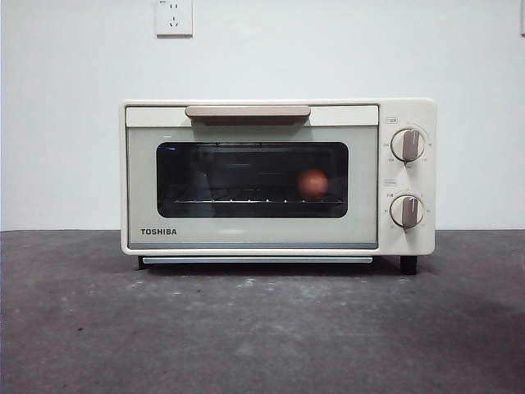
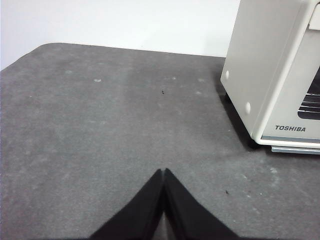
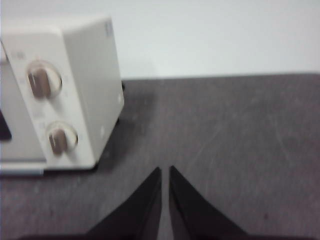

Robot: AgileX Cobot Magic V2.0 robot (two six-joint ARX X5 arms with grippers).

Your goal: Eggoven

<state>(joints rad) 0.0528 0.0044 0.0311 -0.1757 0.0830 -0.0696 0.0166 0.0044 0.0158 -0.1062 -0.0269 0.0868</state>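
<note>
Nearest the viewer, a dark grey table (image 1: 262, 328) stretches across the front view, scuffed and bare of tools. No arm shows in that view.

From the wrist cameras, the left gripper (image 2: 164, 172) hovers over the table with its jaws pressed together and nothing between them. The right gripper (image 3: 165, 170) hovers likewise, jaws nearly touching with only a thin slit, also holding nothing.

Farther back stands the toaster oven (image 1: 246, 234), cream and boxy, its door closed and its beige handle (image 1: 248, 112) along the top edge. Two round knobs (image 1: 408, 145) sit on its right panel. Through the dark glass window (image 1: 238, 176), the egg (image 1: 312, 184) rests on the wire rack, toward the right side. Behind it is a white wall with a power socket (image 1: 173, 16).

The egg is well apart from both sets of jaws, sealed behind the door. Each gripper sits off to its own side of the oven, ahead of its front corner.

Judging from this, the egg is already placed and the door shut, so little remains. If a knob is to be turned, the right gripper is the nearer; it should open first, then approach squarely to avoid nudging the oven.
</note>
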